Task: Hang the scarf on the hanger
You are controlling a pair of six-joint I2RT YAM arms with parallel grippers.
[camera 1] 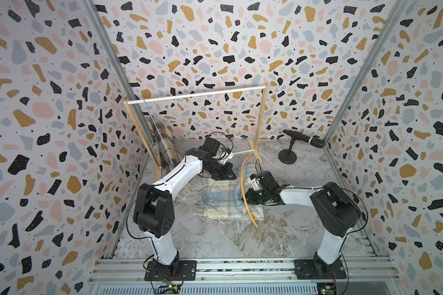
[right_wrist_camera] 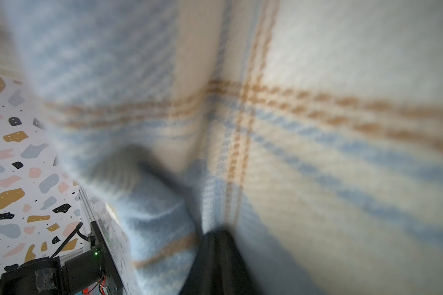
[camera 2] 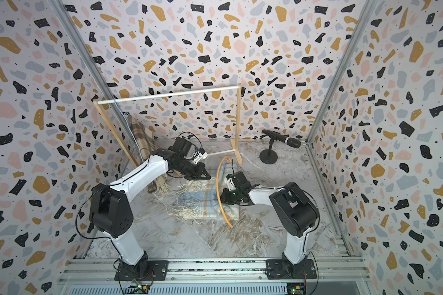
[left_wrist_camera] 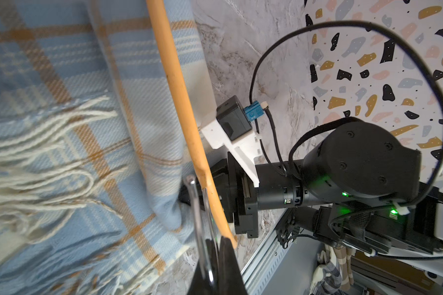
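Note:
The scarf [camera 1: 220,201] [camera 2: 197,201] is light blue plaid with tan lines and cream fringe, and it lies folded on the marble table. An orange curved hanger [camera 1: 241,184] [camera 2: 217,184] arcs over the scarf's right part. My left gripper [camera 1: 230,176] [camera 2: 206,176] [left_wrist_camera: 219,238] is shut on the hanger [left_wrist_camera: 179,89], with its metal hook between the fingers. My right gripper [camera 1: 243,198] [camera 2: 221,199] [right_wrist_camera: 218,232] is low at the scarf's right edge, under the hanger. It is shut on a fold of the scarf [right_wrist_camera: 317,127], whose fabric fills the right wrist view.
A wooden rack with a white rod [camera 1: 197,94] [camera 2: 169,95] stands at the back. A brown plaid scarf [camera 1: 164,143] hangs at its left end. A black microphone on a stand [camera 1: 304,139] is at the back right. Patterned walls close in three sides.

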